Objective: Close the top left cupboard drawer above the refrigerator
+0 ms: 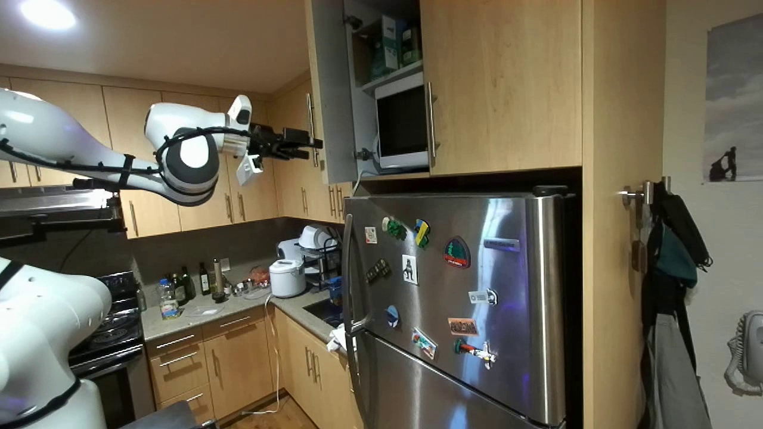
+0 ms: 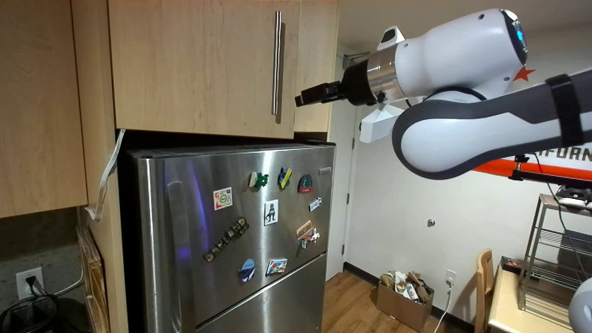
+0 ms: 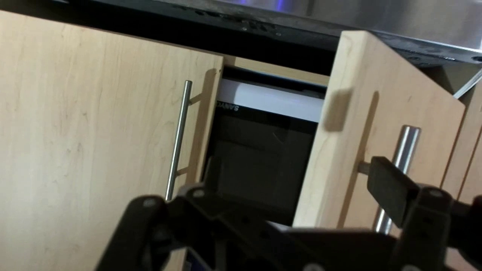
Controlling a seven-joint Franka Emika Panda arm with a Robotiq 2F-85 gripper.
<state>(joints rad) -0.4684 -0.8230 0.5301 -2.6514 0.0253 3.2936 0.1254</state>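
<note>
The top left cupboard door is a tall light-wood door (image 1: 334,89) that stands open, its pale grey back showing. In an exterior view its front (image 2: 194,69) shows, with a vertical bar handle near the right edge. The wrist view, upside down, shows the door (image 3: 425,109) at right. The stainless refrigerator (image 1: 441,268) with magnets (image 2: 175,286) is below. My gripper (image 1: 315,148) is at the door's handle side. It also shows in an exterior view (image 2: 300,100). In the wrist view my gripper (image 3: 297,169) is open. One finger overlaps the handle; contact cannot be told.
The wider neighbouring door (image 1: 503,89) is shut, its handle (image 3: 179,139) beside the opening. A microwave (image 1: 404,122) stands inside the cupboard, with boxes (image 1: 390,44) on the shelf above. A pale cord (image 2: 108,175) hangs beside the refrigerator. Wall cabinets (image 1: 137,131) are behind the arm.
</note>
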